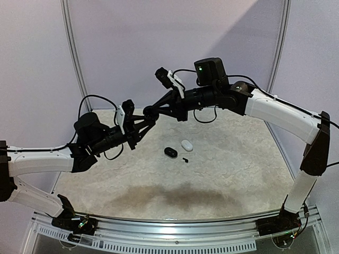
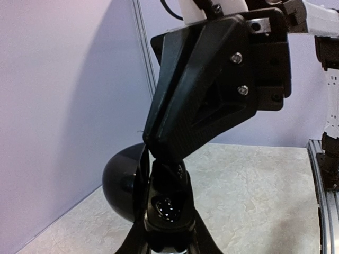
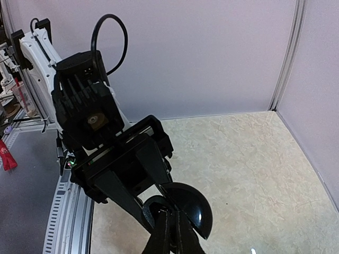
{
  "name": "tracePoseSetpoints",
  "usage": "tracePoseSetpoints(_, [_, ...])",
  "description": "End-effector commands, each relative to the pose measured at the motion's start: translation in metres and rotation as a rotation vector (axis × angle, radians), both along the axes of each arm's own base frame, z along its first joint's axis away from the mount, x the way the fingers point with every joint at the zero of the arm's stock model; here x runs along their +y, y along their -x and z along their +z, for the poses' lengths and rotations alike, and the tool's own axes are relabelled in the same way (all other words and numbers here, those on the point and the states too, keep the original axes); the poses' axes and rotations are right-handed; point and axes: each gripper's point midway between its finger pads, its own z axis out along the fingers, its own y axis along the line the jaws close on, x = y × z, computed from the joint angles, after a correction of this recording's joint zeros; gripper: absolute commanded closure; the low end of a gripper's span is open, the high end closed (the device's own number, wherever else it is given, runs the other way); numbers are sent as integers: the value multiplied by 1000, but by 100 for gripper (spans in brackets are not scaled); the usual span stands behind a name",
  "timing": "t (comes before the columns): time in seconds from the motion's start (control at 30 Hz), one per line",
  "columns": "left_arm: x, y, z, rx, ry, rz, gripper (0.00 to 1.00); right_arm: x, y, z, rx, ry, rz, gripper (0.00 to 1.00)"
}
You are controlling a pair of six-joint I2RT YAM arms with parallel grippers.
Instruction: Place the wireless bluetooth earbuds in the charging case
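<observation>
**Two arms converge in mid-air, left of centre in the overhead view, above the pale surface (image 1: 238, 159).** Principal hazard: the right claw (image 2: 159, 152) is clenched, with its tips pressed into the open black charging case (image 2: 166, 209). It could lever that case out of the left claw (image 1: 147, 117), which grasps the case's base on both sides. A tilted push would probably jam against the socket rim or the glossy hinged lid (image 2: 121, 185). Lesser hazard: a bud pinched at the right tips might slip and drop, though the tips are hidden, so whether one is there cannot be told. Pose: the left arm reaches from lower left toward centre, with the case's sockets turned to its own wrist camera. The right arm stretches leftward from upper right, fingers angled slightly down. Below centre lie a second black case (image 1: 170, 152), a white case (image 1: 187, 144) and one loose black earbud (image 1: 185, 159).
</observation>
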Motion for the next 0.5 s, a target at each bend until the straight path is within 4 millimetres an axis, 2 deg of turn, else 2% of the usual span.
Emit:
tracePoseSetpoints(0.0, [-1,2,4,-23,9,-1,100,-1,-8,-24,38,77,-40,94])
tracePoseSetpoints(0.27, [0,2,10,-44,33,-1,100,0,-11,-31,63,83,-58,94])
tracePoseSetpoints(0.47, [4,-1,16,-51,54,30,100,5,-14,-51,124,108,-73,95])
